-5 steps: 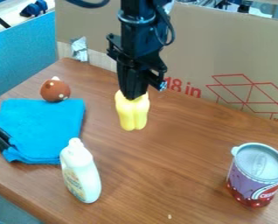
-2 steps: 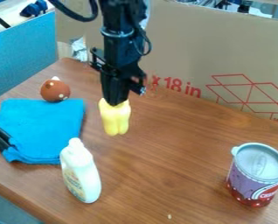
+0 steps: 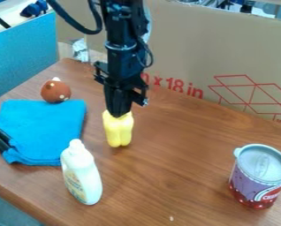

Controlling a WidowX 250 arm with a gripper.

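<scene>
The black gripper hangs over the middle-left of the table, pointing down and shut on the top of a yellow pepper-like object. That object is upright, to the right of a folded blue cloth and behind a white bottle. Whether its lower end touches the wood I cannot tell. On the cloth's left edge lies a black object. A brown ball-like toy with pale spots sits at the cloth's back edge.
A can with a purple and red label stands on the table at the right. Behind the table rises a cardboard wall, and a blue panel borders the left. Crumpled silvery material lies by the back corner.
The gripper, with the yellow object in it, has moved left and then downward in the view. The cloth, bottle, toy and can have kept their places.
</scene>
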